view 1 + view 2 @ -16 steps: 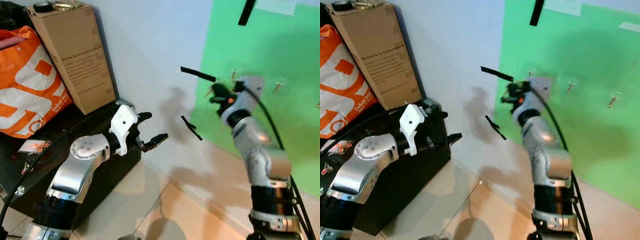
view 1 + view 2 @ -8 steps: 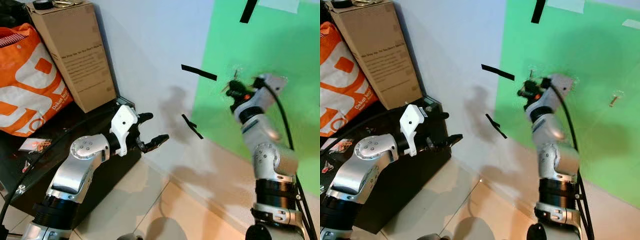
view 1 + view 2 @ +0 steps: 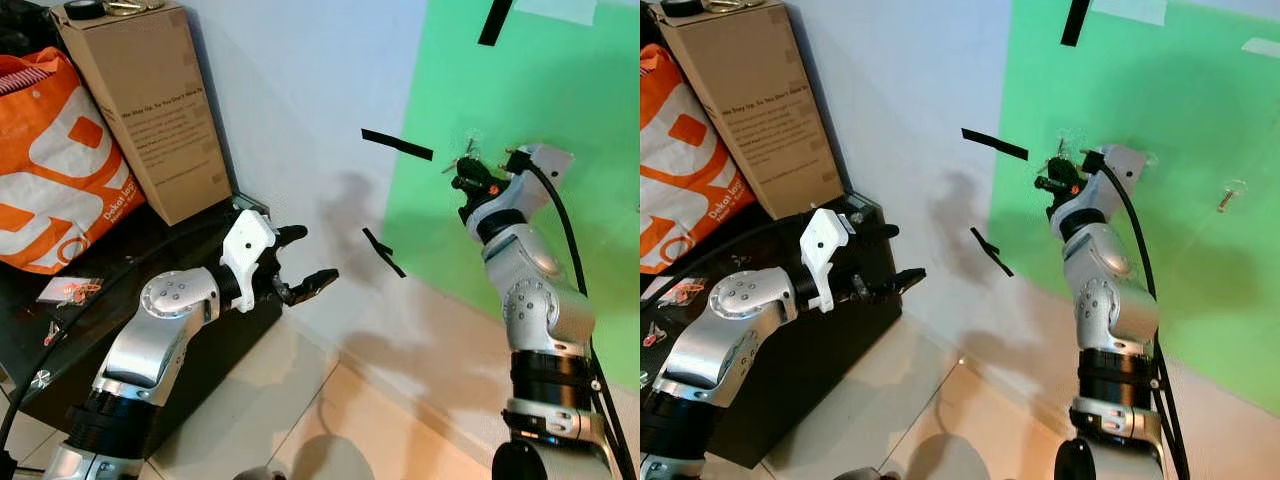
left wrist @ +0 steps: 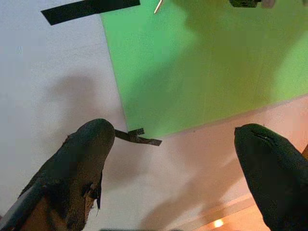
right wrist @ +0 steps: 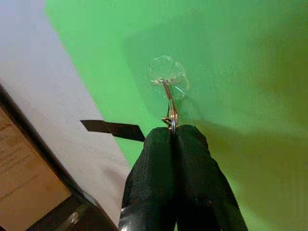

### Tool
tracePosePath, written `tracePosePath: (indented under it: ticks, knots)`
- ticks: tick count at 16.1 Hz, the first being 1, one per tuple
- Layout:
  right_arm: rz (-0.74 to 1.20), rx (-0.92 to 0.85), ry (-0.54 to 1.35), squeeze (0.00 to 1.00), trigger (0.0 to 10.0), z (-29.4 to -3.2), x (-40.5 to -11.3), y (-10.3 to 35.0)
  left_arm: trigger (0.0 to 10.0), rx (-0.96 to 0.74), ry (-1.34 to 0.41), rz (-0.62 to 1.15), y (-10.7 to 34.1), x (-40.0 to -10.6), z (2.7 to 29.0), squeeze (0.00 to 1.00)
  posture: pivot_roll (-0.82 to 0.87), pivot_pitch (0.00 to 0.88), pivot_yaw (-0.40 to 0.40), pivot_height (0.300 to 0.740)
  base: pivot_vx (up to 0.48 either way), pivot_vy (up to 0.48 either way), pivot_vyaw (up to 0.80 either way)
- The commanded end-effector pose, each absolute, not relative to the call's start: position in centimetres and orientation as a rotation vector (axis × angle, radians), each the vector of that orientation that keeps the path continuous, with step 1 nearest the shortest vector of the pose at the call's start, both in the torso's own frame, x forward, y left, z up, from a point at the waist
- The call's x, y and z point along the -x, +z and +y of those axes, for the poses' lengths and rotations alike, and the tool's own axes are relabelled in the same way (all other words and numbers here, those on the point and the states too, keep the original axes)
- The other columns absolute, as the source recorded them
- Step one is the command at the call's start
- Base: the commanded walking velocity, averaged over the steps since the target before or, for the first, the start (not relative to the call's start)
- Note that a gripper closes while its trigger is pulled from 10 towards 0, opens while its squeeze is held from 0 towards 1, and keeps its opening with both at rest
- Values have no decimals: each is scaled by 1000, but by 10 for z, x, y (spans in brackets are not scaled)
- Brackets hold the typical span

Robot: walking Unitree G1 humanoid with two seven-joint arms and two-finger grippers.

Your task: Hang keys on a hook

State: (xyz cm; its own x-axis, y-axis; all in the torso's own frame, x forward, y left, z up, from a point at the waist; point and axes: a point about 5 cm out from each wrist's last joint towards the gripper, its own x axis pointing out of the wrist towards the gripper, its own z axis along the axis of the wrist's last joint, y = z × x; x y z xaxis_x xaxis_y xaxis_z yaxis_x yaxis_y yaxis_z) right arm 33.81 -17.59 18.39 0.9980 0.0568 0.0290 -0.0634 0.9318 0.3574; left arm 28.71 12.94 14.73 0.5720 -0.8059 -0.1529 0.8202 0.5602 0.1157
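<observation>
My right gripper (image 3: 463, 182) is raised against the green wall panel (image 3: 560, 90), shut on a thin metal key ring (image 5: 172, 118). The ring's top touches or overlaps the wire hook (image 5: 166, 89), which hangs from a clear stick-on base (image 5: 164, 72); I cannot tell whether it is threaded on. A key sticks out to the left of the black fingers (image 5: 192, 159). The hook (image 3: 1060, 148) sits just above the gripper in the eye views. My left gripper (image 3: 303, 262) is held out low in front of the black cabinet, open and empty, its fingers (image 4: 86, 154) wide apart.
A black cabinet (image 3: 150, 250) at the left carries an orange bag (image 3: 55, 160) and a tall cardboard box (image 3: 150, 110). Black tape strips (image 3: 397, 146) cross the white wall. Another hook (image 3: 1228, 197) is farther right on the green panel. Tiled floor (image 3: 300, 400) lies below.
The right forearm has swung rightward and in toward the wall, bringing the gripper with the key ring up to the hook. The left arm has stayed still.
</observation>
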Motion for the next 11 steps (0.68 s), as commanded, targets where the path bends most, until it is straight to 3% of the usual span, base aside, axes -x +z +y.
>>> tracePosePath:
  ticks: [1, 11]
  knots:
    - [8, -359, 75, 0, 10000, -176, -343, 186, 10000, -192, -982, 79, 153, -289, 127, 0, -48, 0, 55, 740, 0, 0, 0]
    - [128, -340, 45, 0, 10000, -184, -347, 169, 10000, -95, -1044, 27, 168, -285, 121, 0, -46, 0, 54, 740, 0, 0, 0]
